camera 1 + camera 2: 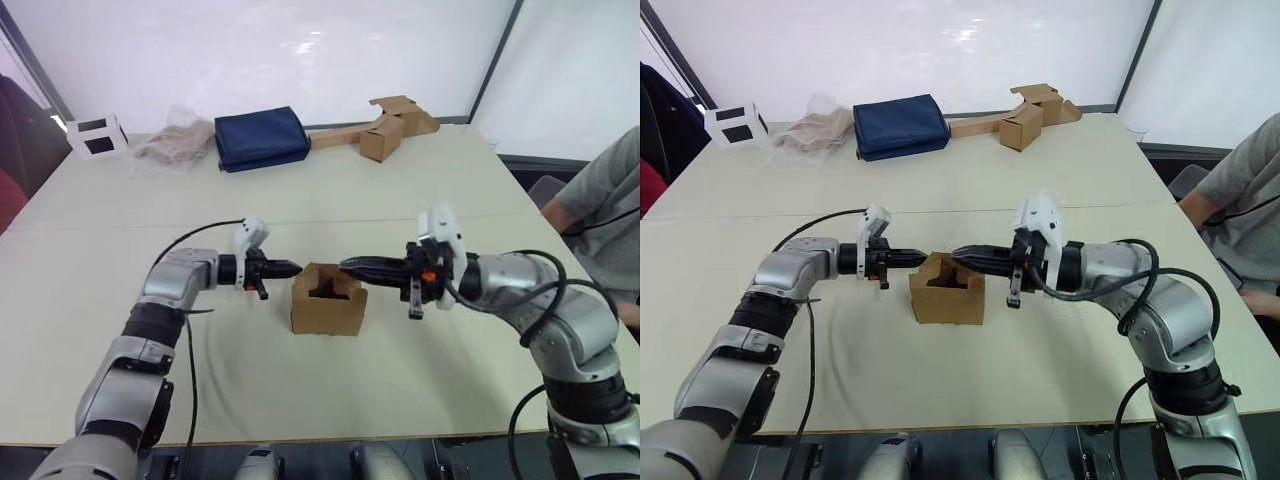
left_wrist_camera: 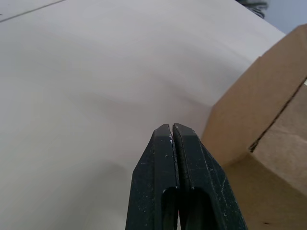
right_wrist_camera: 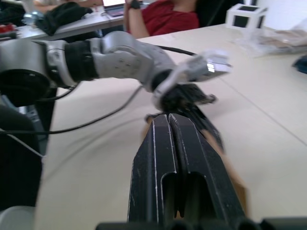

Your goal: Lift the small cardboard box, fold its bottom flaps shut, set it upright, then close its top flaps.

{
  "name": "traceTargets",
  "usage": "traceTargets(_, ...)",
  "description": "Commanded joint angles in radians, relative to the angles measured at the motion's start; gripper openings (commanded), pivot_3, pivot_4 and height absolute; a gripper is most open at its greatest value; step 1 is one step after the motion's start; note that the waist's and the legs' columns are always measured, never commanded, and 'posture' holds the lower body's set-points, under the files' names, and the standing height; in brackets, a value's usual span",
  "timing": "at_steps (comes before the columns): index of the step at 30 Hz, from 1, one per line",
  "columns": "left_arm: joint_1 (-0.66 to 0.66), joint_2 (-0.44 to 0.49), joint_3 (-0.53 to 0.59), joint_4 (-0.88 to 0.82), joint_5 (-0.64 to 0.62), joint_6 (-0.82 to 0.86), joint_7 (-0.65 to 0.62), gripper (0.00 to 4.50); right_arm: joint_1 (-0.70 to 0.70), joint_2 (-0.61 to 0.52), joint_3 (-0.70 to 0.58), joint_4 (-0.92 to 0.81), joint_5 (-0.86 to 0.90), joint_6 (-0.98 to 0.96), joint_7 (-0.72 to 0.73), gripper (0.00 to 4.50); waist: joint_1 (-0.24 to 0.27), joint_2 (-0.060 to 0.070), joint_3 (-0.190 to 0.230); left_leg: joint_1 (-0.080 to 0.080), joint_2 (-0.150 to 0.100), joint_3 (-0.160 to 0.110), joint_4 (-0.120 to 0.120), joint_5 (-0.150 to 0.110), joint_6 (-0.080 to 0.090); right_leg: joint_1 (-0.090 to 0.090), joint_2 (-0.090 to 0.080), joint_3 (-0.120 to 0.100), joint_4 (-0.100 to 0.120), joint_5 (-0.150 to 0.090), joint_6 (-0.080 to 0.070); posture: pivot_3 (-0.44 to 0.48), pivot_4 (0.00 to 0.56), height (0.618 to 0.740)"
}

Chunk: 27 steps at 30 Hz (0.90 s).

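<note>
The small cardboard box [image 1: 327,304] stands upright on the surface [image 1: 420,180], top flaps still unclosed; left gripper [image 1: 290,268] and right gripper [image 1: 350,265], fingers pressed together, flank it.

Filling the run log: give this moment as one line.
small cardboard box: upright on table, top open | left pincer: shut, beside box | right pincer: shut, over opening

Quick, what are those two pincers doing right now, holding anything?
Left pincer: closed, empty, beside the small cardboard box.
Right pincer: closed, empty, over the box's open top.
</note>
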Motion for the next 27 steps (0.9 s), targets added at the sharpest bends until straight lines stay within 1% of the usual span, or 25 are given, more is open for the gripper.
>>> traceTargets(1, 0.021, 0.006, 0.011, -0.067, -0.01, 0.021, -0.007, 0.05, 0.045, -0.004, 0.057, -0.073, -0.015, -0.007, -0.031, 0.0, 0.0, 0.0, 0.0, 0.0, 0.0, 0.0, 0.0, 0.0, 0.0, 0.0, 0.0, 0.0, 0.0, 0.0, 0.0, 0.0, 0.15, 0.74)
traceTargets(3, 0.031, 0.009, 0.013, -0.08, -0.01, 0.034, -0.004, 0.05, 0.053, 0.001, 0.085, -0.053, -0.063, -0.038, -0.059, 0.0, 0.0, 0.0, 0.0, 0.0, 0.0, 0.0, 0.001, 0.0, 0.0, 0.0, 0.0, 0.0, 0.0, 0.0, 0.0, 0.0, 0.15, 0.74)
traceTargets(5, 0.043, 0.012, 0.012, -0.096, -0.008, 0.04, -0.004, 0.05, 0.071, -0.012, 0.119, -0.032, -0.109, -0.071, -0.056, 0.0, 0.0, 0.0, 0.0, 0.0, 0.0, 0.0, 0.001, 0.0, 0.0, 0.0, 0.0, 0.0, 0.001, 0.0, 0.0, 0.0, 0.15, 0.74)
traceTargets(12, 0.06, 0.013, 0.02, -0.132, -0.014, 0.064, 0.003, 0.05, 0.07, 0.007, 0.17, 0.039, -0.19, -0.143, -0.057, 0.0, 0.0, 0.0, 0.0, 0.0, 0.0, 0.0, 0.001, 0.0, 0.0, 0.0, 0.0, 0.0, 0.0, 0.0, 0.0, 0.0, 0.15, 0.74)
traceTargets(27, 0.084, 0.011, 0.031, -0.187, -0.027, 0.104, 0.017, 0.05, 0.06, 0.089, 0.209, 0.111, -0.231, -0.169, -0.081, 0.0, 0.0, 0.0, 0.0, 0.0, 0.0, 0.0, 0.001, 0.0, 0.0, 0.0, 0.0, 0.0, 0.0, 0.0, 0.0, 0.0, 0.15, 0.74)
